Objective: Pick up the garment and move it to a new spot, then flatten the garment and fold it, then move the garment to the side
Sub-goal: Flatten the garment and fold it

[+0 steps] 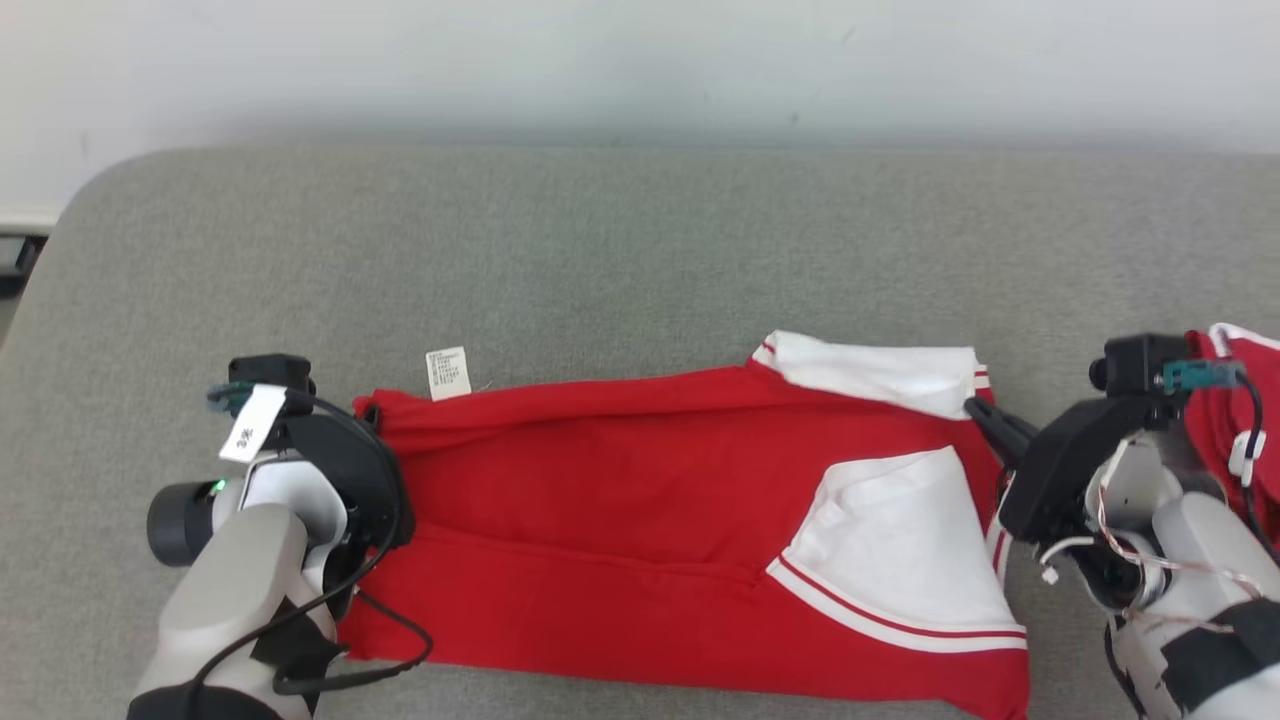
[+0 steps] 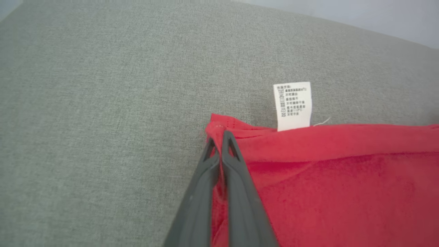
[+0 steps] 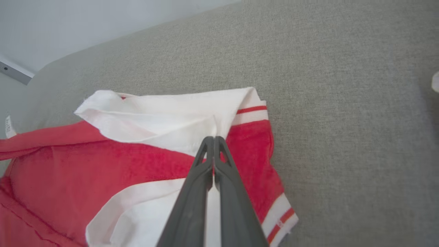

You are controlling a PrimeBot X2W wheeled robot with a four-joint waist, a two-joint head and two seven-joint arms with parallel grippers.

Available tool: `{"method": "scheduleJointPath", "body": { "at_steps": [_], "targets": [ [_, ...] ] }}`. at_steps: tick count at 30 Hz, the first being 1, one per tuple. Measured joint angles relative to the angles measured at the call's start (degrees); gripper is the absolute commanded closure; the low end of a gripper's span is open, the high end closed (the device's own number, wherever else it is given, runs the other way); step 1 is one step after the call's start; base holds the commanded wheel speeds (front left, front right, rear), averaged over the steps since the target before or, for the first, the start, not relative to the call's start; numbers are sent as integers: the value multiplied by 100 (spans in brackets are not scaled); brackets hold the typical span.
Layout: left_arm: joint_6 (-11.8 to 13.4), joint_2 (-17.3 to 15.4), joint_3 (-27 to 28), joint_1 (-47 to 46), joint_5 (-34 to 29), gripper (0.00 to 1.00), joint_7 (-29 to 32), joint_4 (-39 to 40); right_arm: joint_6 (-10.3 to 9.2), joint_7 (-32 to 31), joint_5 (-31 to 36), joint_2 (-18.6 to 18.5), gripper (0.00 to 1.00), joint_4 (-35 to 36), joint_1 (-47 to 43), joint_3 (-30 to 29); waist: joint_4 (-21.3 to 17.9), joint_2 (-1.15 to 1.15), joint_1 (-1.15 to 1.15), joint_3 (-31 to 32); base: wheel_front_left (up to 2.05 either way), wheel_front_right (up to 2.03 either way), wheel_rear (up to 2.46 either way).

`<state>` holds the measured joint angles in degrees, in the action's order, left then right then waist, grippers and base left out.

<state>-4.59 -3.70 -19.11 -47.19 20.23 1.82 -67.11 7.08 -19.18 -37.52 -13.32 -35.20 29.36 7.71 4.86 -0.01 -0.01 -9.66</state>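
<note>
The garment (image 1: pixel 600 520) is a red top with white sleeve panels, lying in a long flat band across the grey padded table (image 1: pixel 600 250). A white care label (image 1: pixel 448 372) sticks out at its far left corner. My left gripper (image 2: pixel 219 134) is shut on that red corner (image 2: pixel 219 127), just left of the label (image 2: pixel 293 105); in the head view its wrist (image 1: pixel 330 470) covers the fingers. My right gripper (image 3: pixel 214 139) is shut on the garment's right end where white sleeve (image 3: pixel 164 120) meets red cloth, and its dark fingers (image 1: pixel 990 420) reach in from the right.
More red and white cloth (image 1: pixel 1235 400) lies at the far right edge behind my right wrist. A pale wall (image 1: pixel 640 60) runs along the back of the table. The table's rounded left corner (image 1: pixel 70 230) is close to my left arm.
</note>
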Motion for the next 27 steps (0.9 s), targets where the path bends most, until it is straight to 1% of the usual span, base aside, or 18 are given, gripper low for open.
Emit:
{"method": "scheduleJointPath", "body": {
  "at_steps": [5,6,7,10,13,21,23,27],
  "targets": [
    [0,-8,19,169,58,100,-97,-56,-1,-58,-411,-63,100,805,-630,46,-157,0,0,234,0,0,0],
    [0,-7,18,201,62,100,-138,-56,-1,-103,-513,-82,100,992,-778,57,-186,0,0,273,0,0,0],
    [0,-8,16,247,99,100,-154,-75,0,-180,-687,-122,100,1362,-1077,105,-237,0,-1,350,0,0,0],
    [0,-7,20,269,118,100,-219,-87,-1,-287,-868,-198,100,1864,-1534,138,-300,0,0,454,0,0,0],
    [0,-10,34,363,149,100,-278,-93,-1,-358,-967,-299,100,2261,-1972,87,-348,1,0,542,0,0,0],
    [-3,-89,253,478,336,100,-527,-81,-1,-460,-1326,-301,100,3236,-2589,-210,-457,1,0,687,0,0,0],
    [-4,-90,272,479,349,100,-557,-71,-26,-498,-1470,-296,100,3462,-2730,-310,-459,1,1,695,0,0,0],
    [-41,-96,204,598,335,100,-555,-103,-137,-690,-1491,-305,100,3713,-2995,-293,-456,1,1,706,0,0,0]
  ]
}}
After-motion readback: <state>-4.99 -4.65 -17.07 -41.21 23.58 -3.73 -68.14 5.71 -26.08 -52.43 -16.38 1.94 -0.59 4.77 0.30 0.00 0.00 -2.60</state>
